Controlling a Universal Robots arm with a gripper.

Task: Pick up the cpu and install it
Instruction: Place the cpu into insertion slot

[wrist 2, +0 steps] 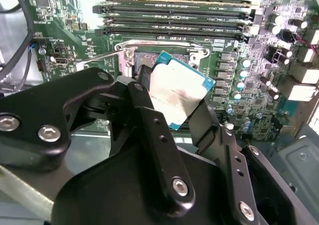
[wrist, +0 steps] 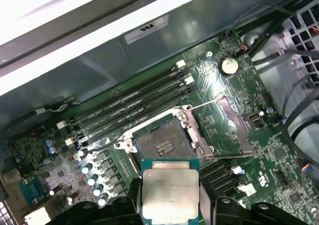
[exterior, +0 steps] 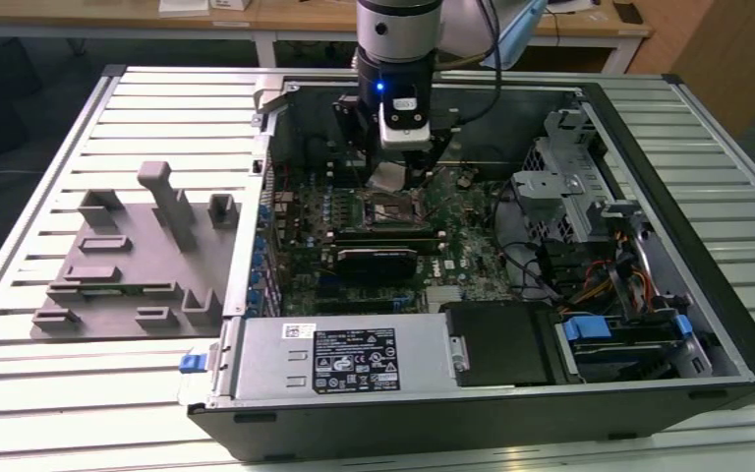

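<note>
My gripper (wrist 2: 173, 99): fingers closed against two opposite edges of the cpu (wrist 2: 183, 90), holding it tilted.
Cpu: off the board, over the motherboard (wrist: 279, 155), just beside the socket (wrist: 159, 146), not seated.
Socket: bare, its metal bracket (wrist: 224, 120) folded open alongside.
Setting: inside the open computer case (exterior: 731, 324).

**The room around me**

I work over a pale metal table (exterior: 36, 157) of long ribbed slats, and the light lies brightest along its near edge. Behind it stands a wooden desk (exterior: 286, 18) on white legs, a few white things (exterior: 184, 6) lying on top. The floor (exterior: 56, 79) is dark. At the exterior view's right rises a brown wooden panel (exterior: 731, 59).
</note>
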